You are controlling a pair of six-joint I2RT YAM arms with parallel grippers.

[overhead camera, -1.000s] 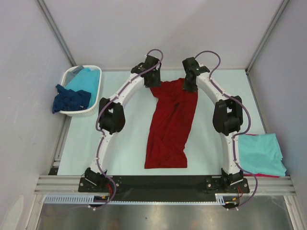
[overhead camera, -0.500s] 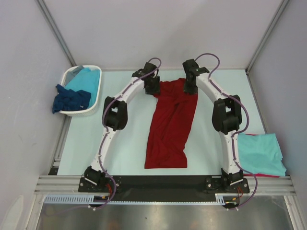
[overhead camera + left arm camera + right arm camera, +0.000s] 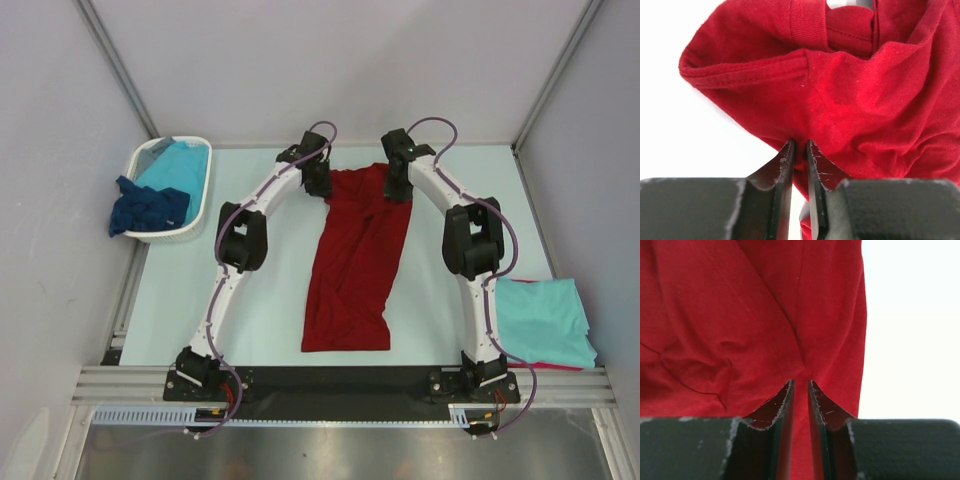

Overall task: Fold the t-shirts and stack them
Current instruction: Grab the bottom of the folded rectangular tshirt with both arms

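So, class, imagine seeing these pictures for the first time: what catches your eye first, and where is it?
The dark red t-shirt lies lengthwise down the middle, its far end under the left gripper and the right gripper, one at each side. Next come the white basket at the far left, a navy shirt spilling over its rim, and a folded turquoise shirt at the near right.

The pale worktop (image 3: pixel 270 300) carries a dark red t-shirt (image 3: pixel 355 260), spread lengthwise at centre. A white basket (image 3: pixel 207 180) stands at 10 o'clock. At 4 o'clock, a folded turquoise t-shirt (image 3: pixel 540 320) lies on a red t-shirt (image 3: pixel 560 367).
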